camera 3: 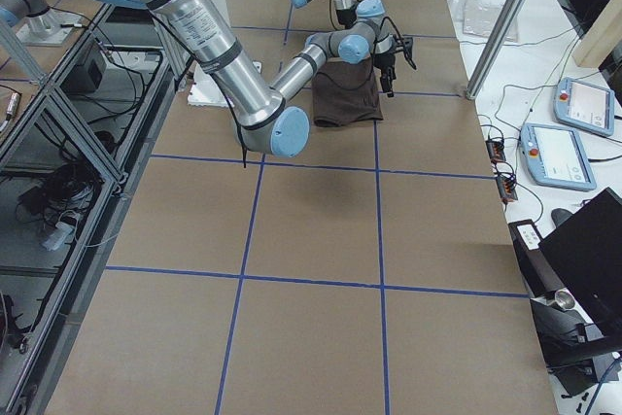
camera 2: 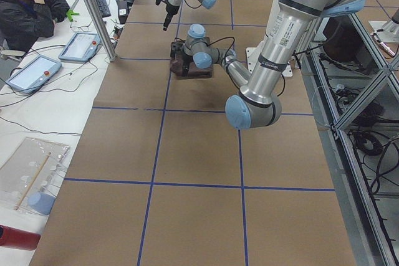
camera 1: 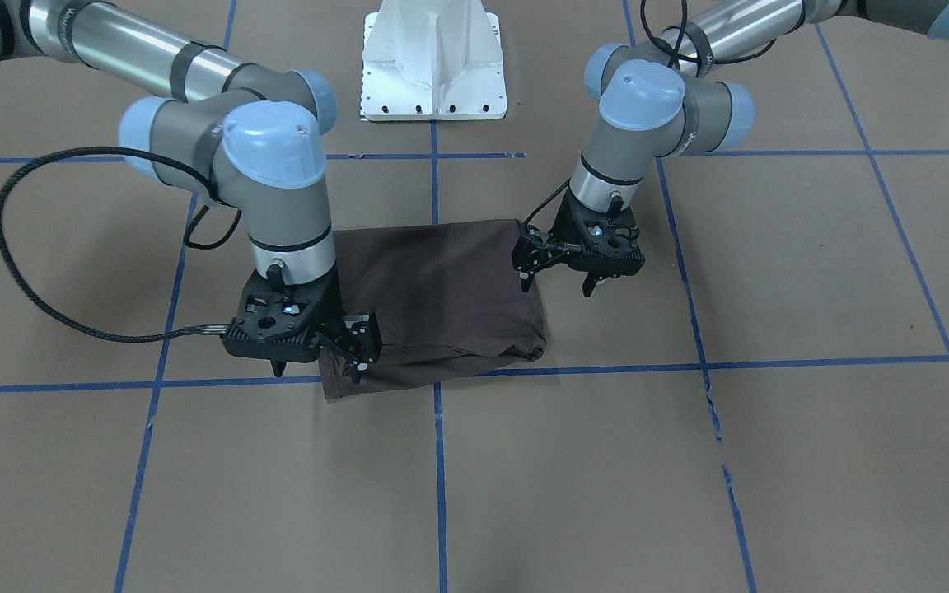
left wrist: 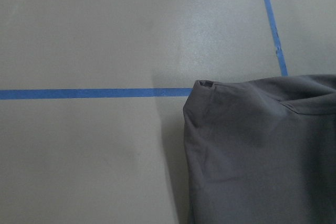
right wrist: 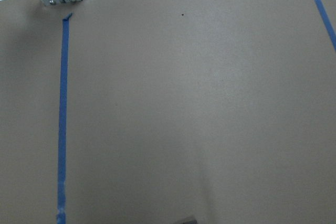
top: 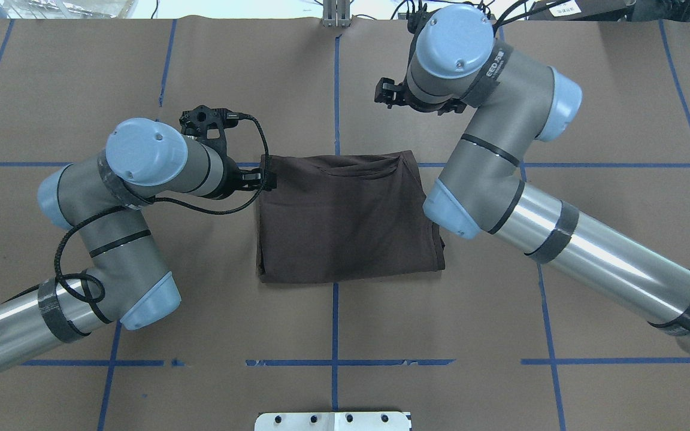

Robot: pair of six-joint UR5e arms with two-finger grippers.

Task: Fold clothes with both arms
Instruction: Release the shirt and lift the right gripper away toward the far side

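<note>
Nearest the robot, at 6 o'clock in the overhead view: the clean folded edge of the T-shirt (top: pixel 345 227), flat on the desk (top: pixel 231 323) as a rough rectangle astride the blue tape line (top: pixel 334 323). Neat there, looser toward 12 o'clock, with bunched plies along the far edge. At the 10 o'clock corner: the left gripper (camera 1: pixel 558 284), wide and holding nothing, right by the cloth, height above it hard to tell. Farther, near 1 o'clock: the right gripper (camera 1: pixel 316 372), likewise wide and empty. Judged risks:
- pinching only the top ply and peeling the stack apart
- lifting unevenly from such unequal starting spots and skewing the next fold
- dragging thin knit across the desk and undoing finished creases
</note>
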